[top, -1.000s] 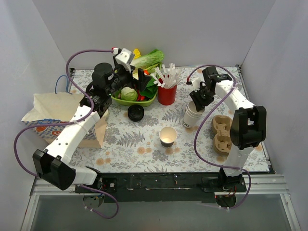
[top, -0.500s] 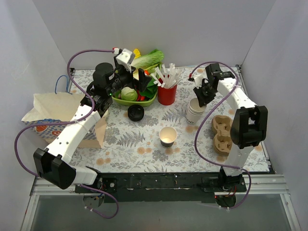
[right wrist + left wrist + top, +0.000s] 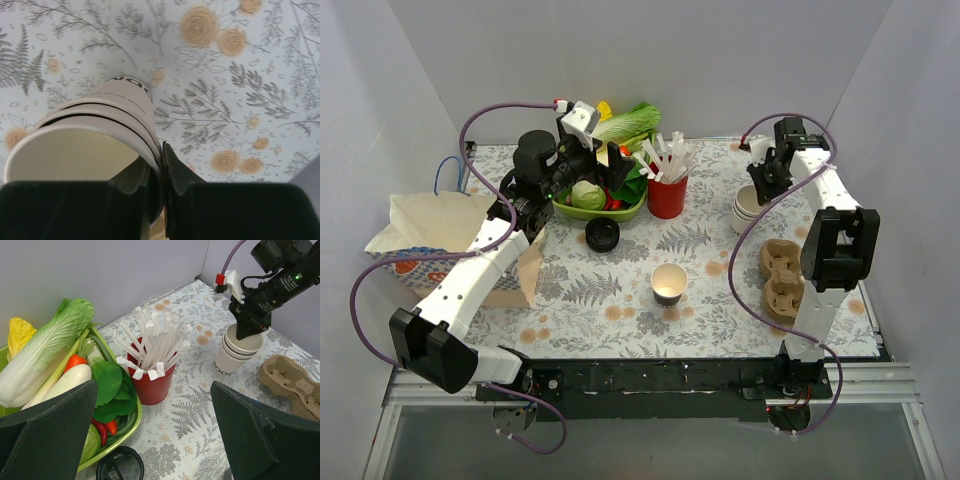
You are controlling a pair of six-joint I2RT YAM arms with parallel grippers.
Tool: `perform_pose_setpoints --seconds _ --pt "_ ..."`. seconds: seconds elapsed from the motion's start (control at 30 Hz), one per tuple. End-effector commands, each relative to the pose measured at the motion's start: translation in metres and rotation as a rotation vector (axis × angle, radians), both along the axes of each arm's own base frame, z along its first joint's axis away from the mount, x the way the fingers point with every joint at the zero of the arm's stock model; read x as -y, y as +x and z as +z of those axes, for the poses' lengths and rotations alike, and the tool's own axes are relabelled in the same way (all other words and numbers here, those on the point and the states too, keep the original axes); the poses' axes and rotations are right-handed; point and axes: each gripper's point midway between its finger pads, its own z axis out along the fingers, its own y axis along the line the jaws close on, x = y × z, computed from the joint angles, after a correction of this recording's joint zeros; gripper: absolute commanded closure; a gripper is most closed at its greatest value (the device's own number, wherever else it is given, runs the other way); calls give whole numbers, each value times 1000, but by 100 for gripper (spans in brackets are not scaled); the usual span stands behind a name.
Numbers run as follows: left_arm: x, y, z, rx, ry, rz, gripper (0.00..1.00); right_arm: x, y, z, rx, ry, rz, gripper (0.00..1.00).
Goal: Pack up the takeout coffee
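No cup with a black lid on it shows in any view. A small lidless paper cup stands mid-table, and a loose black lid lies by the green bowl; the lid also shows in the left wrist view. My right gripper is shut on the rim of the stacked white cups at the far right, one finger inside and one outside. The stack is tilted. My left gripper is open and empty above the bowl's edge and the lid.
A red straw holder stands between the green vegetable bowl and the stack. Brown pulp cup carriers lie at the right. A brown paper bag and a cloth tote sit at the left.
My right gripper has dragged the stacked white cups back and to the right, away from the straw holder and toward the far right corner. The left arm has not moved.
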Motion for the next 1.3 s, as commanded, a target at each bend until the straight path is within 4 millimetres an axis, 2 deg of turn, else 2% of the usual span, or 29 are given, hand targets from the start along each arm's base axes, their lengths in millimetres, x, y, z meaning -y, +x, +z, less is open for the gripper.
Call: perform_pose_setpoints --seconds 0.0,0.33,0.6,0.63,0.67,0.73,0.77,0.87,0.93,1.0,1.03,1.1,1.13,1.17,1.2,1.27 --pt "0 -3 14 27 -13 -10 2 40 23 18 67 -31 -97 88" --pt "1 -2 12 19 -13 -13 2 77 32 19 91 -73 -187 88" --pt "0 -3 4 3 4 -12 2 94 34 18 90 -65 -224 87" --pt "-1 -5 3 4 10 -13 2 92 35 22 98 -55 -220 85" --pt "-2 -5 -2 -5 24 -13 2 92 35 24 101 -47 -220 74" --pt "-3 -8 -8 -1 56 -24 2 88 35 32 116 -28 -221 59" --pt "-4 -12 -14 -13 78 -37 2 87 34 34 119 -21 -225 47" --pt "-3 -27 -35 -28 153 -108 2 81 29 54 155 8 -225 37" --pt "-3 -36 -47 -40 186 -146 2 79 24 71 188 18 -234 34" --pt "-5 -50 -62 -81 238 -199 2 78 18 80 201 20 -238 31" --pt "-3 -59 -69 -73 279 -260 2 78 14 91 226 19 -238 30" --pt "-9 -71 -90 -154 331 -286 2 79 5 96 231 9 -244 29" --pt "-10 -74 -96 -164 360 -304 2 79 1 106 253 6 -245 29" --pt "-13 -84 -104 -225 398 -338 2 80 -1 111 270 -4 -233 24" --pt "-12 -84 -123 -289 443 -367 2 81 -5 109 271 -23 -234 24" --pt "-18 -93 -142 -391 509 -389 2 83 -9 123 312 -43 -229 23"
